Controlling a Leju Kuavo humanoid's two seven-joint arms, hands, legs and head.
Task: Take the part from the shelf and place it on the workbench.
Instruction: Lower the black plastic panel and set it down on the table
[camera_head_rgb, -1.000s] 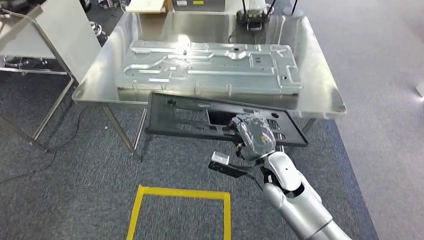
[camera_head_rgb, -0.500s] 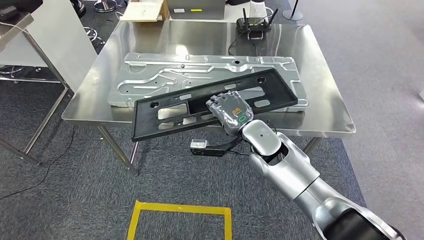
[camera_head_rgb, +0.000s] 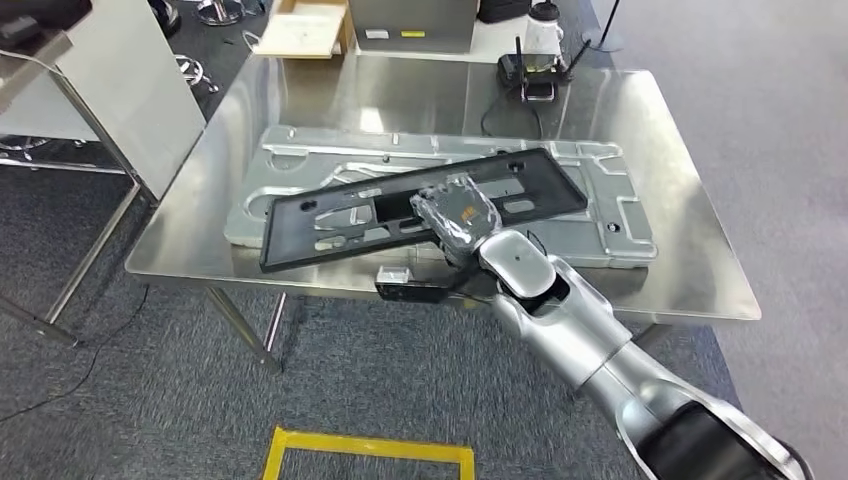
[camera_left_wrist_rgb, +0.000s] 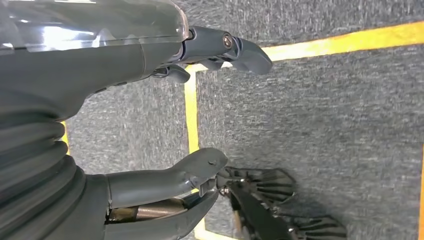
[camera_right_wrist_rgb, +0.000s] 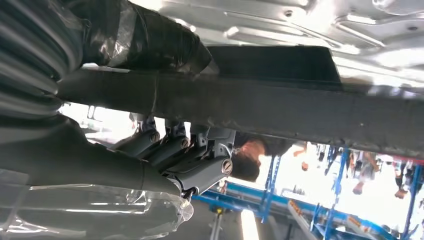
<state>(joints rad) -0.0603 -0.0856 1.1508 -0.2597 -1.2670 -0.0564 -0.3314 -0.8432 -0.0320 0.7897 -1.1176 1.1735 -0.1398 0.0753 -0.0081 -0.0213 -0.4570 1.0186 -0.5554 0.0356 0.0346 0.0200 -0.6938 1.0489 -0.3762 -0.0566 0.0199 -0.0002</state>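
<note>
the right hand (camera_head_rgb: 458, 215), fingers gripping the black frame (camera_head_rgb: 420, 205) over the metal plate (camera_head_rgb: 610, 215) near the table (camera_head_rgb: 700, 280) front edge, should lower it level before letting go; left hand (camera_left_wrist_rgb: 150, 115) hangs with fingers spread, holding nothing.

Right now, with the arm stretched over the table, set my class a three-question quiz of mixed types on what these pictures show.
1. True or false: the right hand grips the black frame part.
2. The black frame part is above: A) the yellow floor marking, B) the silver stamped panel on the workbench, C) the cardboard box.
3. Fill in: the left hand hangs above grey carpet and a ______ line.

Key: 1 true; 2 B; 3 yellow.
</note>
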